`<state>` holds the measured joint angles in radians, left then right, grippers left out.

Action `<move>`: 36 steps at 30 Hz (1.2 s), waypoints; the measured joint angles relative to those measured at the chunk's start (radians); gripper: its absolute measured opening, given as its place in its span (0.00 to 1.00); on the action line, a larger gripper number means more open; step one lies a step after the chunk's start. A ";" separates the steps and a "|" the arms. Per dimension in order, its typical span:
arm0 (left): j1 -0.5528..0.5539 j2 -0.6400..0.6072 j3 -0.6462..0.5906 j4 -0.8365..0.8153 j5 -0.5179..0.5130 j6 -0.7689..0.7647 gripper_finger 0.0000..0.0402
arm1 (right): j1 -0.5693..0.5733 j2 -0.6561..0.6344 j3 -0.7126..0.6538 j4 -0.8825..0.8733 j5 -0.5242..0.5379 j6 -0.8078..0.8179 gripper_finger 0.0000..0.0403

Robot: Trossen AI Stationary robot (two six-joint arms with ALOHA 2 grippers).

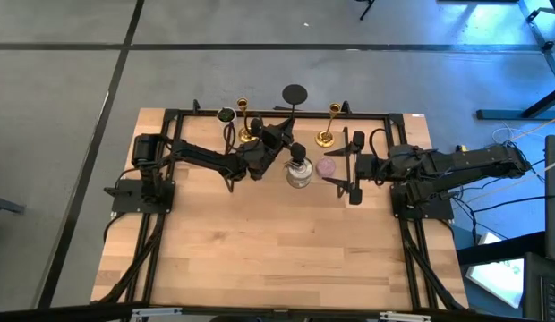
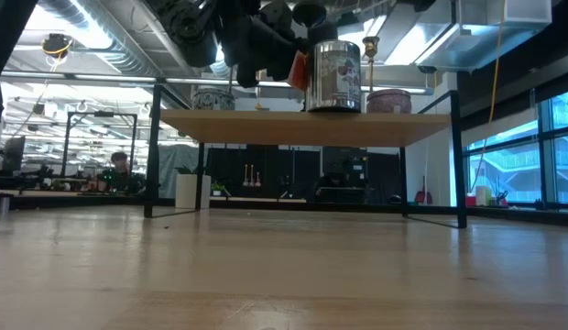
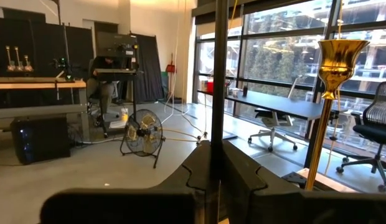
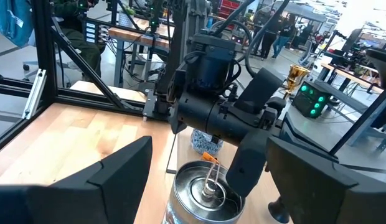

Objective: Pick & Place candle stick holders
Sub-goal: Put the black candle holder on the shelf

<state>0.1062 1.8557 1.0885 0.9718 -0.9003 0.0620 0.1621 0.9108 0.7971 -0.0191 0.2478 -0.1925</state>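
Two gold candle stick holders stand upright on their round bases near the table's far edge, one at the left [image 1: 244, 122] and one at the right [image 1: 328, 127]. My left gripper [image 1: 281, 132] is between them, shut on the stem of a black candle stick holder. In its wrist view [image 3: 215, 180] one holder [image 3: 330, 93] rises beside it, untouched. My right gripper [image 1: 350, 168] is wide open and empty, to the right of the pink candle [image 1: 326, 166]. In the right wrist view [image 4: 211, 186] it faces the silver tin [image 4: 202, 198] and the left arm, with a holder [image 4: 297, 77] farther off.
The silver tin [image 1: 298, 171] stands mid-table just in front of my left gripper. A blue-grey candle [image 1: 226, 115] sits at the far left by the left holder. A black frame [image 1: 367, 114] runs around the table's edges. The near half of the table is bare wood [image 1: 277, 259].
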 joint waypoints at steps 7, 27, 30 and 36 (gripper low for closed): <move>-0.001 0.000 0.000 -0.002 0.008 0.003 0.05 | 0.000 0.000 0.000 0.000 -0.001 0.000 0.78; -0.010 0.000 0.000 -0.003 -0.009 0.005 0.05 | 0.002 0.000 0.000 0.001 -0.025 0.002 0.78; -0.001 0.000 0.000 -0.003 -0.012 0.011 0.05 | 0.002 0.000 0.000 0.001 -0.027 0.002 0.78; 0.009 0.000 -0.001 -0.003 0.001 0.015 0.03 | 0.002 0.000 0.000 0.001 -0.027 0.001 0.78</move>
<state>0.1152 1.8557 1.0878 0.9684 -0.8989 0.0769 0.1646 0.9108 0.7971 -0.0181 0.2210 -0.1910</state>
